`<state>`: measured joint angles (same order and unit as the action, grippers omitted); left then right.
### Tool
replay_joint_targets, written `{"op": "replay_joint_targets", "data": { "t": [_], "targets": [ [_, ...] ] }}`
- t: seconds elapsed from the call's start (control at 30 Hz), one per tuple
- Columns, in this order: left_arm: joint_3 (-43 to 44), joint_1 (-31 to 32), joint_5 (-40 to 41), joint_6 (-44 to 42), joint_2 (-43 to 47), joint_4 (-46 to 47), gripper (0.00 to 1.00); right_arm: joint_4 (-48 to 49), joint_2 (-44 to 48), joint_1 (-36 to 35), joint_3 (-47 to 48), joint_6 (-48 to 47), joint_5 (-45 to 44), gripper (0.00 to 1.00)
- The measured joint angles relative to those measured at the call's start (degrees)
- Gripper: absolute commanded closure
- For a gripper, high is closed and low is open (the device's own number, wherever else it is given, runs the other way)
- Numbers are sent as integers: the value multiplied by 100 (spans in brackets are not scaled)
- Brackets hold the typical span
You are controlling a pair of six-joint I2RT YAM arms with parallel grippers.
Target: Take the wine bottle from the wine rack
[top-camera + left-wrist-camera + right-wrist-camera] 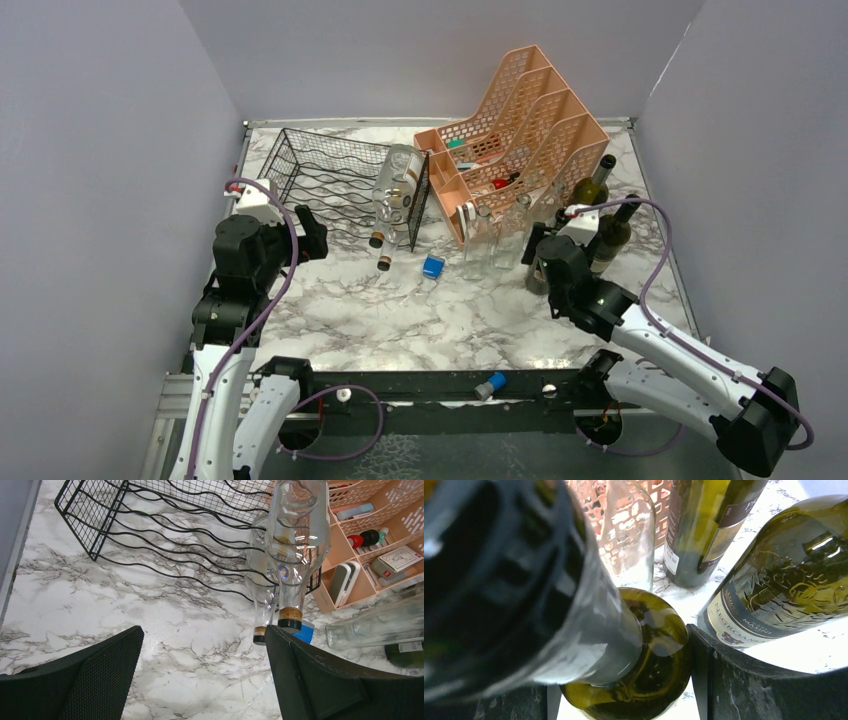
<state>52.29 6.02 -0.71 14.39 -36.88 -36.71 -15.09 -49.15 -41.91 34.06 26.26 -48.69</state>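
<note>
Now my left gripper (202,640) hangs spread wide and empty, so I judge this the approach. The clear corked wine bottle (297,540) lies in the wine rack (95,515), neck out at my one o'clock. Next I'd shift right and close on that neck. My right gripper (614,680) straddles a green bottle (649,630); whether it is clenched I cannot tell.
</note>
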Motion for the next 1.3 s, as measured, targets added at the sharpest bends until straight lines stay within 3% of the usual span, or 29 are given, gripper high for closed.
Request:
{"op": "replay_joint_targets", "data": {
  "t": [0.33, 0.5, 0.73, 1.03, 1.3],
  "targets": [
    [-13, 0, 0, 2, -17, 35, 2, 214, 90, 179, -168, 155, -192, 42],
    [-44, 0, -4, 24, -37, 66, 2, 168, 96, 190, -168, 264, -245, 18],
    [-63, 0, -15, 94, -111, 74, 2, -175, 356, 190, -136, 444, -186, 0],
    [-20, 0, -168, 227, -306, 153, 1, -1161, 750, 190, 573, 721, 144, 0],
    [723, 0, -168, 361, -802, 479, 1, -2284, 1532, 190, 1567, 796, 627, 0]
  ]
}}
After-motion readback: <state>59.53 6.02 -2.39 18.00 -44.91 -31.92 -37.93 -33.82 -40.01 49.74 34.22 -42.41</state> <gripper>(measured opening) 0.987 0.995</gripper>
